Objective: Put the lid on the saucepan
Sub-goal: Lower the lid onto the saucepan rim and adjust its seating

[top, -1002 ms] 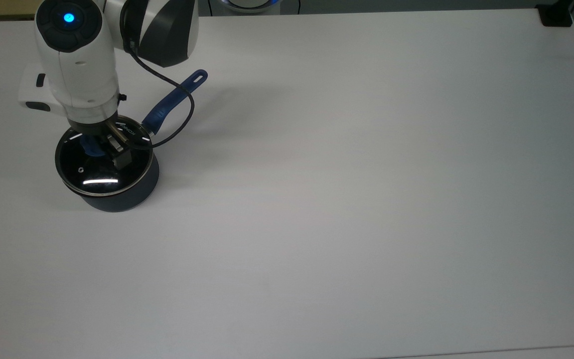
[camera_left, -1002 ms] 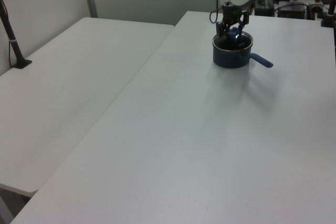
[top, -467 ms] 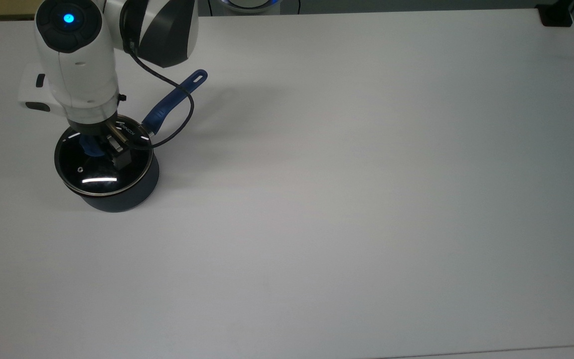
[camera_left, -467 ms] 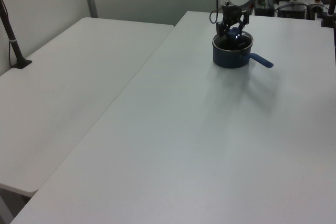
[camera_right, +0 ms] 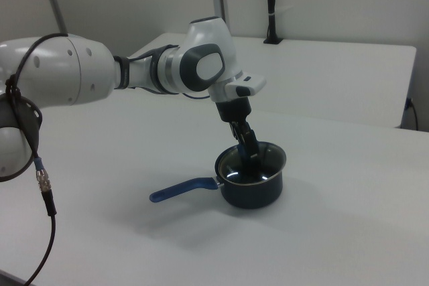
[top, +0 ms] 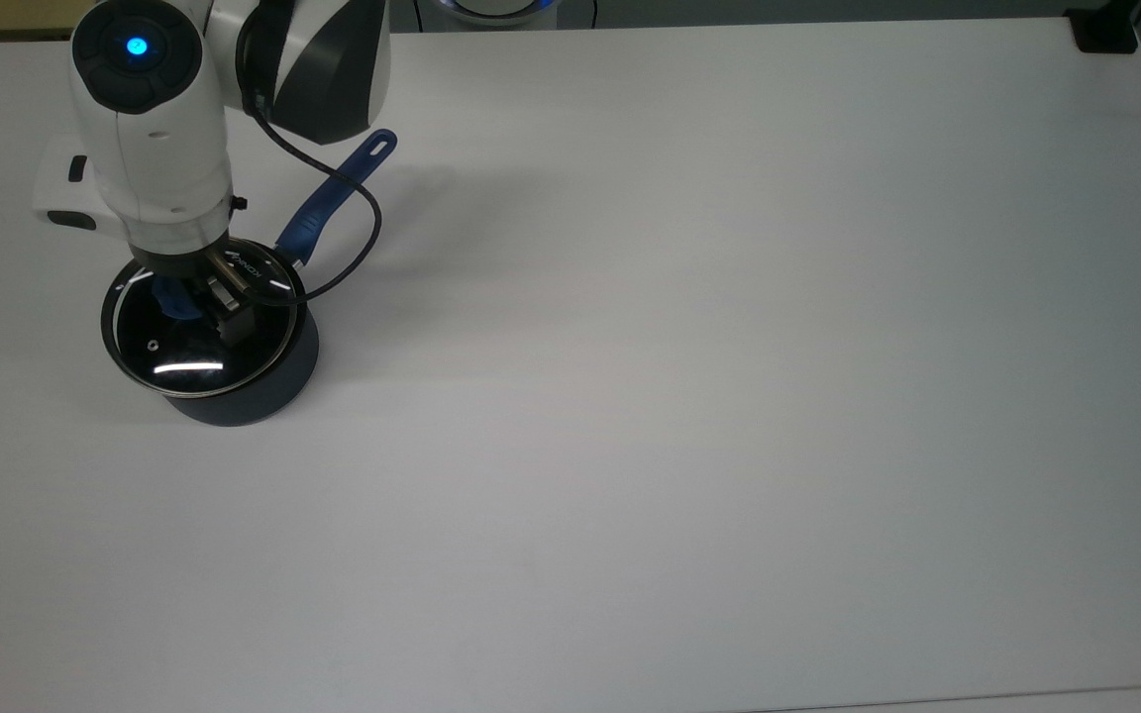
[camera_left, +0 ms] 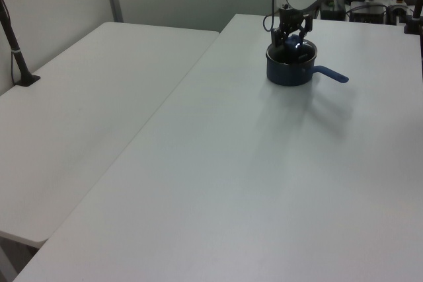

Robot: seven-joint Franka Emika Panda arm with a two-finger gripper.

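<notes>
Top view is looking straight down on the broad white table (top: 729, 396), where the small round dark navy saucepan (top: 234, 401) is sitting near the top view's left edge, its long blue handle with the slotted end angling up toward the top view's upper right. Lying on the saucepan's rim is the round clear glass lid (top: 199, 342) with a thin metal rim; glare streaks and a small steam vent are showing on the glass, details the other cameras are not giving. Left view is taking in a second white table (camera_left: 79, 117) butted alongside, with the saucepan (camera_left: 288, 70) far back. Right view is showing the white Panda arm (camera_right: 134, 72) side-on: it is reaching across from the right view's left, wrist bent down, with the two-finger gripper (camera_right: 247, 147) descending steeply, slightly tilted, into the saucepan's mouth. In the top view the gripper (top: 196, 302) is standing over the lid's centre, fingers half open around the blue central knob (top: 174, 297).
</notes>
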